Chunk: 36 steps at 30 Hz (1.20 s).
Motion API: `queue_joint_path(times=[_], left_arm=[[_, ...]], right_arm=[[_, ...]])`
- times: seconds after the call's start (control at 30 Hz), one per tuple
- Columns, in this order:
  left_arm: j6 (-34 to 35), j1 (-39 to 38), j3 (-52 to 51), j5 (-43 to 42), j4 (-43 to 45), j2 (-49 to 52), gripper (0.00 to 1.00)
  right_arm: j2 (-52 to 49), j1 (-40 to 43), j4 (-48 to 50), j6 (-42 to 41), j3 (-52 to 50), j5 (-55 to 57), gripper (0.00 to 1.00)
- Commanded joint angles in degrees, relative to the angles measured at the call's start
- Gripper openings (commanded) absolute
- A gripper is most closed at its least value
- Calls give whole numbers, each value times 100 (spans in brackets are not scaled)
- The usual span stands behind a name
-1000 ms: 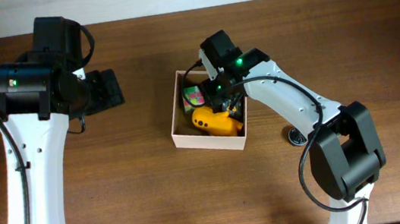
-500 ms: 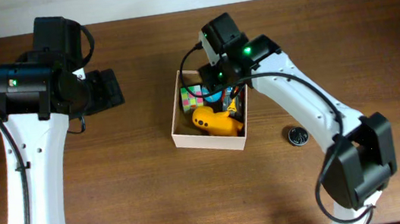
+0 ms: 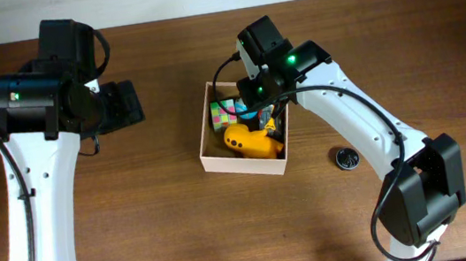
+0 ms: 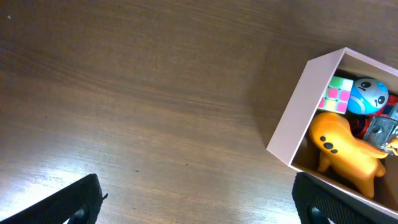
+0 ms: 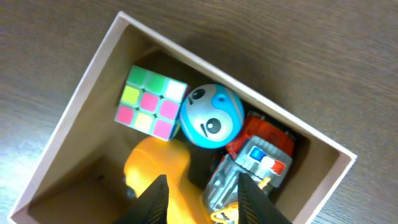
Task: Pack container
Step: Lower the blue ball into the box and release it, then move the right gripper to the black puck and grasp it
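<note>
In the container [image 3: 244,163] lie a puzzle cube [image 5: 151,101], a blue ball [image 5: 212,116] and an orange toy animal [image 4: 345,146]; the right pincer [image 5: 202,208] above it stands apart; the left pincer [image 4: 196,193] too.

The table [image 3: 165,228] is dark brown wood with clear grain and a soft sheen where light catches it. The container [image 5: 78,118] has matt white outer walls and dull tan cardboard inside. The orange animal toy [image 5: 155,174], blue ball [image 5: 212,116] and puzzle cube [image 5: 151,102] look like smooth, glossy plastic, and the red truck [image 5: 261,146] has a silvery, metal-looking part.
</note>
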<state>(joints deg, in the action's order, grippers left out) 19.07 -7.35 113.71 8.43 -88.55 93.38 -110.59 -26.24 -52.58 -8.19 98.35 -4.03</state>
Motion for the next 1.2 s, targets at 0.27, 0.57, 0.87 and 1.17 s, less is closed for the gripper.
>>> queue_joint_path(times=[0.27,0.57,0.87,1.17], left_arm=[[-72,13,42,61,-2,-9,99],[-70,13,42,61,-2,-9,99],[-70,13,42,61,-2,-9,99],[-70,13,42,61,-2,-9,99]], right_arm=[[-804,39,240,-70,-96,-63,30],[-1132,37,227,-85,-22,-37,25],[162,46,-647,216,876,48,31],[1672,861,-2245,-828,1276,1314,50]])
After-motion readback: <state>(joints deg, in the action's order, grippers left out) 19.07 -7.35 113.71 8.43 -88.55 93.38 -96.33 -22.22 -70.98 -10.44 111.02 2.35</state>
